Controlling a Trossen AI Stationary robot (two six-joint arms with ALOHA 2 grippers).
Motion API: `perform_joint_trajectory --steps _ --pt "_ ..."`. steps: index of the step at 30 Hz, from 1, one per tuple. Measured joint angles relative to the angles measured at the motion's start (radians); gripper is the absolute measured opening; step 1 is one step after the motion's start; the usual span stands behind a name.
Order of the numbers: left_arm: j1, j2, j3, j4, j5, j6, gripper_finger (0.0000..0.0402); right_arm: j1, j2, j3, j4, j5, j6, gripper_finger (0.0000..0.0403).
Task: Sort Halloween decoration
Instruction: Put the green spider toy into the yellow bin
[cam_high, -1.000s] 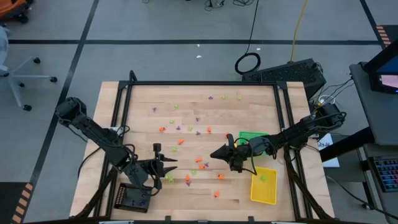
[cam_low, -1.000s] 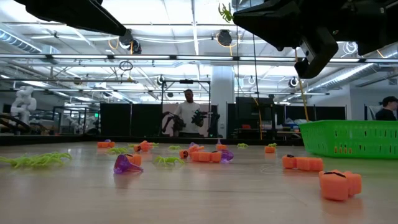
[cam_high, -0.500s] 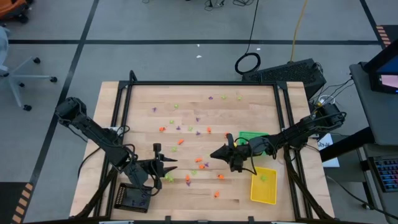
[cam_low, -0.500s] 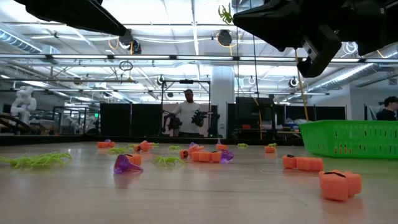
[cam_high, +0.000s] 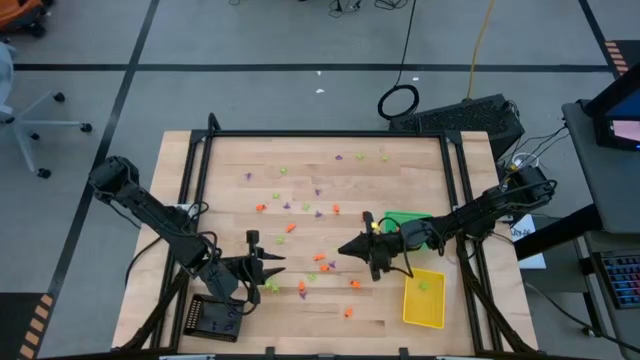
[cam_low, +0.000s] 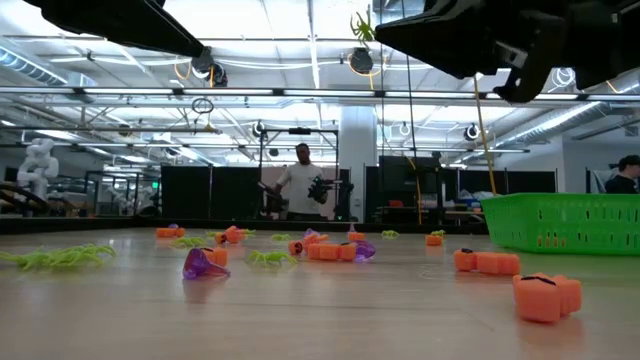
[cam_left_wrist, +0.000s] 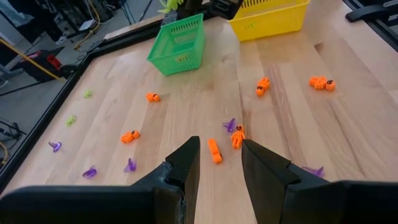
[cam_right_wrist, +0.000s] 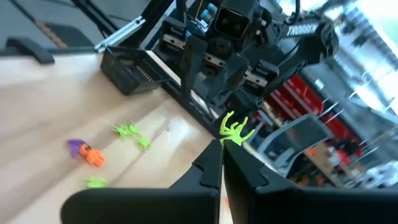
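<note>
Tiny orange (cam_high: 322, 258), purple (cam_high: 318, 212) and lime green (cam_high: 283, 171) Halloween decorations lie scattered on the wooden table (cam_high: 400, 175). My right gripper (cam_high: 343, 248) hovers level above the table's middle, pointing toward the left edge. It is shut on a lime green spider-like trinket (cam_right_wrist: 235, 129), which also shows high up in the low view (cam_low: 361, 20). My left gripper (cam_left_wrist: 219, 163) hangs open at the near left, slanting down over lime green trinkets (cam_left_wrist: 214, 151) that lie on the table below it. Nothing is between its fingers. My right gripper pinches the green spider by its lower edge (cam_right_wrist: 226, 140) between the very ends of its two fingers. The fingers come level from the table's right side. The spider sticks up from the fingertips, lifted well clear of the table.
A green tray (cam_high: 408, 218) stands right of the middle, a yellow tray (cam_high: 424, 300) at the near right behind my right gripper, a black tray (cam_high: 212, 318) at the near left corner. Black rails (cam_high: 330, 134) frame the table. A person (cam_low: 300, 185) stands far behind.
My right gripper has rolled about its own pointing line while staying in place. The green spider stays pinched at its tips and has turned with it.
</note>
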Motion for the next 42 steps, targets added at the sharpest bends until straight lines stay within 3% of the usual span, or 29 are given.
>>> perform_joint_trajectory --steps 18,35,42 --pt "0.0 0.0 0.0 0.03 0.0 0.0 0.0116 0.0 0.0 0.0 -0.059 -0.008 0.702 0.0" --pt "0.0 0.0 0.0 0.029 0.0 0.001 0.0116 0.0 0.0 0.0 -0.06 -0.008 0.944 0.0" --pt "0.0 0.0 0.0 0.029 0.0 0.0 0.0116 0.0 0.0 0.0 -0.06 -0.009 0.969 0.0"
